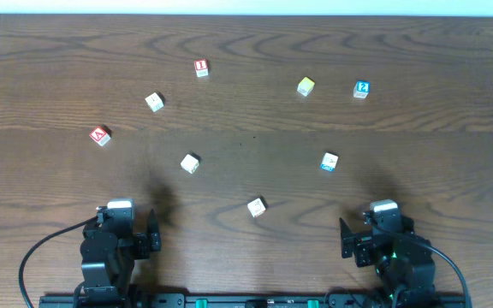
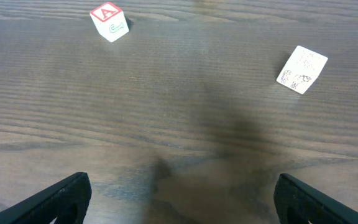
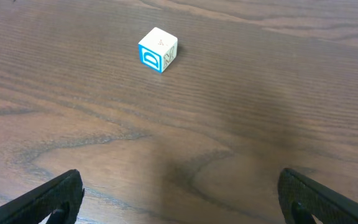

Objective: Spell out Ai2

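Observation:
Small letter cubes lie scattered on the wooden table. A red "A" cube (image 1: pixel 100 135) sits at the left and also shows in the left wrist view (image 2: pixel 109 22). A red "I" cube (image 1: pixel 201 68) is at the back. A blue "2" cube (image 1: pixel 362 89) is at the back right. My left gripper (image 1: pixel 125 227) is open and empty at the front left, its fingertips spread wide (image 2: pixel 182 199). My right gripper (image 1: pixel 382 229) is open and empty at the front right (image 3: pixel 182 196).
Other cubes: a white one (image 1: pixel 154 102), a white one (image 1: pixel 190 162) also in the left wrist view (image 2: pixel 301 69), a white one (image 1: pixel 256 206), a yellow-green one (image 1: pixel 305 86), and a blue-marked one (image 1: pixel 329 161) also in the right wrist view (image 3: pixel 158 50).

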